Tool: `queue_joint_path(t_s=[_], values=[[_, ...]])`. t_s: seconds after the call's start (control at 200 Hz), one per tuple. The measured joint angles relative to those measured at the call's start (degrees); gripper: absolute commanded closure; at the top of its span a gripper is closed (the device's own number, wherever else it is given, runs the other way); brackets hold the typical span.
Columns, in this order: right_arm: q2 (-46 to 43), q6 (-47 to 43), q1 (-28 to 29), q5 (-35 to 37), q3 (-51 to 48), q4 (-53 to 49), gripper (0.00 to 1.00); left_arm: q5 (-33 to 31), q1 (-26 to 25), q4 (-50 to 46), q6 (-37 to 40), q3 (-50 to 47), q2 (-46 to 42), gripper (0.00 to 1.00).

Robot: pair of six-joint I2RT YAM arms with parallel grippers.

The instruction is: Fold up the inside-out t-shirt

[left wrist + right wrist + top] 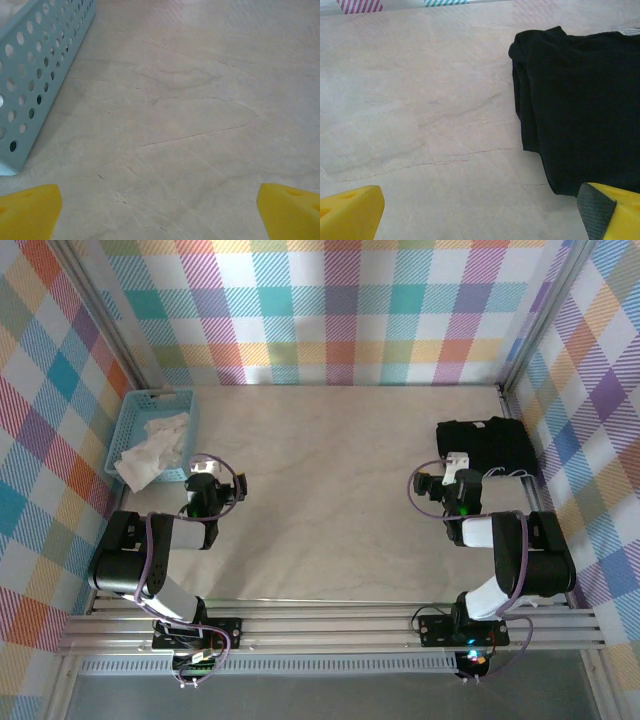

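Observation:
The inside-out t-shirt (150,448) is a crumpled white bundle lying in the blue basket (128,418) at the far left, spilling a little over its near edge. My left gripper (205,483) hovers just right of the basket's near corner, open, its yellow fingertips (30,210) wide apart over bare tabletop. The basket's perforated wall (35,75) runs along the left of the left wrist view. My right gripper (458,483) is open too, with yellow fingertips (350,210) spread over the table beside a black folded garment (580,105).
The black folded garment (487,447) lies at the far right, near the right wall. The pale tabletop (330,500) stretches between the two arms. Plaid walls close in the back and both sides.

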Motion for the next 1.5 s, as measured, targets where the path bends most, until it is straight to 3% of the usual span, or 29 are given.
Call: queue_joint_path(t_s=[0.905,1.035,1.2,1.35,1.5], values=[[-0.04,0.04,0.00,0.13,0.00,0.00,0.00,-0.68,0.00,-0.52,-0.09,0.02,-0.20,0.00],[-5.03,0.70,0.02,2.91,0.00,-4.04,0.00,-5.95,0.00,-12.90,-2.69,3.65,-5.73,0.00],[-21.38,6.75,0.00,10.40,0.02,-12.15,0.00,-10.19,0.02,-26.03,-9.77,10.49,-17.92,0.00],[-33.68,13.55,-0.11,9.29,2.05,-22.18,0.00,-5.35,0.02,-36.63,-16.81,17.46,-21.81,0.00],[-30.93,15.13,4.57,0.81,10.12,-31.01,0.00,2.12,0.00,-42.10,-21.62,21.86,-19.26,0.00]])
